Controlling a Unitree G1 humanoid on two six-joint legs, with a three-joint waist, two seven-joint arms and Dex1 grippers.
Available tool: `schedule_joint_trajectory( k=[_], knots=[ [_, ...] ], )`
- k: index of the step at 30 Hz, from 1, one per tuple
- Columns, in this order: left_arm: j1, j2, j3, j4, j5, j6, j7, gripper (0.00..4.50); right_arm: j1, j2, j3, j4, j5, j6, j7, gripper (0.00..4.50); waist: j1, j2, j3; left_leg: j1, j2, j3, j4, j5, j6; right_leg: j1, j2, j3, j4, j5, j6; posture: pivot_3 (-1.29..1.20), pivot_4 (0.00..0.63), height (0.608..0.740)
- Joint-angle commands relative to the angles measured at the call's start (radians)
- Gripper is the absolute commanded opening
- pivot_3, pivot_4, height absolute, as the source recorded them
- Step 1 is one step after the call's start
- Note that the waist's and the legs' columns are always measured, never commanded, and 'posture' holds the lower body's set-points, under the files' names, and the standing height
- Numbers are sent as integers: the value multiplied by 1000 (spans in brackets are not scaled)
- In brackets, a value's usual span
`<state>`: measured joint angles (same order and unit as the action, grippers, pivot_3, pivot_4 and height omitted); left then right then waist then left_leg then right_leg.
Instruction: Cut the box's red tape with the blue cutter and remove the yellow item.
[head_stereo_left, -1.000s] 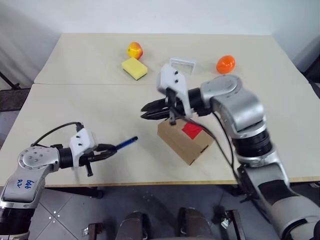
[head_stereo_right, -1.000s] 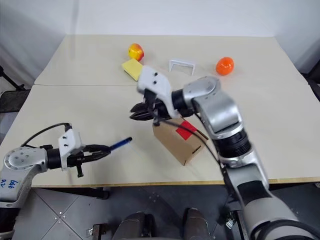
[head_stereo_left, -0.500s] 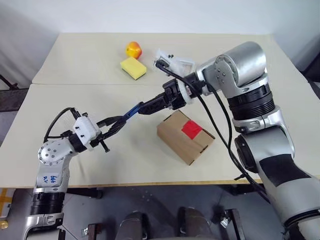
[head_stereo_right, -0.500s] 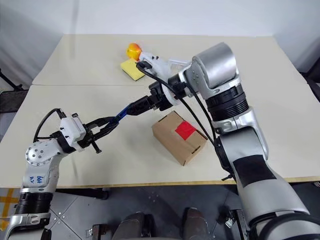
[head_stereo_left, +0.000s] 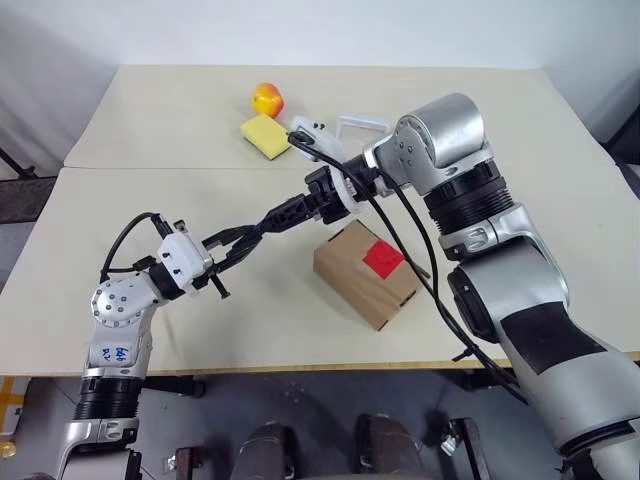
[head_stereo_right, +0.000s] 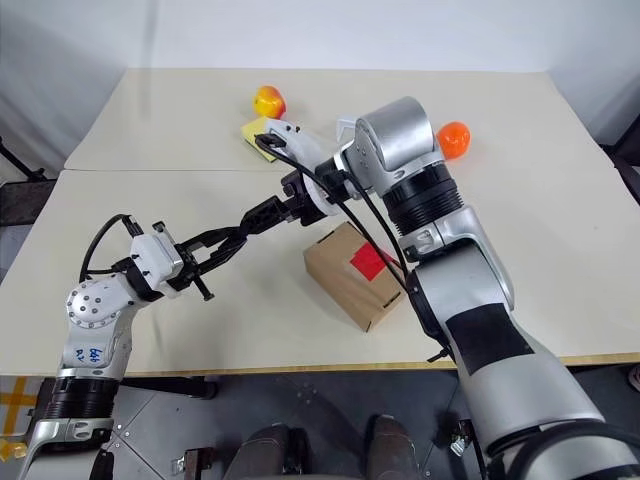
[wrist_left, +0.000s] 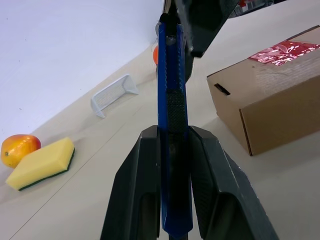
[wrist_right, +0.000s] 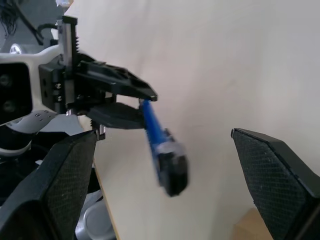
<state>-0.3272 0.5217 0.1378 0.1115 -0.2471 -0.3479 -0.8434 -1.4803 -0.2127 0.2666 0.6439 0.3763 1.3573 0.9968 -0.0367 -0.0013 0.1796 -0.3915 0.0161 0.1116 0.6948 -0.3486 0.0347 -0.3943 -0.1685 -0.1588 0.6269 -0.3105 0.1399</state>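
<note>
You are looking at a robot test room, like a lab. Two plain pale tables (head_stereo_left: 150, 120) stand pushed together by a bare white wall (head_stereo_left: 300, 30). Grey floor tiles (head_stereo_left: 200, 440) show under the tables. On the tables sit practice things: a sponge (head_stereo_left: 266, 135), toy fruit (head_stereo_left: 267, 99) and a cardboard box (head_stereo_left: 368, 275).

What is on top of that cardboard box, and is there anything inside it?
A red tape patch sits across the box top seam, uncut. One side has a small slot, but the flaps are closed, so whatever is inside is hidden.
</note>
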Motion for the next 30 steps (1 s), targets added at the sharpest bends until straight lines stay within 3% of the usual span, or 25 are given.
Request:
schedule_joint_trajectory(
  k=[1,3,14,18,21,22,26,30],
  knots=[
    [9,6,3,-32,-17,-7,6,685,-43,6,-2,0,5,-33,17,4276,-1,0,0,0,0,0,0,0,0,0,0,0,0,0,0,0,150,740],
    [9,5,2,-34,-18,-4,6,685,-44,8,0,5,4,-44,24,3866,-1,0,0,0,0,0,0,0,0,0,0,0,0,0,0,0,150,740],
    [9,4,5,-34,-18,6,12,685,-32,8,25,-17,11,-50,65,122,-2,0,0,0,0,-1,0,0,0,0,0,0,0,0,0,0,150,740],
    [8,2,5,-35,-19,21,20,685,-31,4,25,-34,17,-40,68,147,-1,0,0,0,0,-1,0,0,0,0,0,0,0,0,0,0,150,740],
    [-3,-2,18,-37,-21,141,79,685,-35,-12,4,-66,29,-24,63,147,0,0,0,0,0,-2,0,0,0,0,0,0,0,0,0,0,150,740],
    [-1,0,24,-49,-23,197,104,1206,-36,-20,-4,-78,33,-18,59,147,0,0,0,-1,0,-2,0,0,0,0,0,0,0,0,0,0,150,740],
    [30,32,55,-125,-71,330,116,2250,-29,-57,-31,-131,46,4,46,147,0,0,0,-1,0,-3,0,0,0,0,0,0,0,0,0,0,150,740],
    [130,103,172,-191,-138,409,101,3489,-11,-122,-95,-207,70,33,12,147,-4,0,0,0,0,-3,-2,0,0,0,0,0,0,0,0,0,150,740]
  ],
)
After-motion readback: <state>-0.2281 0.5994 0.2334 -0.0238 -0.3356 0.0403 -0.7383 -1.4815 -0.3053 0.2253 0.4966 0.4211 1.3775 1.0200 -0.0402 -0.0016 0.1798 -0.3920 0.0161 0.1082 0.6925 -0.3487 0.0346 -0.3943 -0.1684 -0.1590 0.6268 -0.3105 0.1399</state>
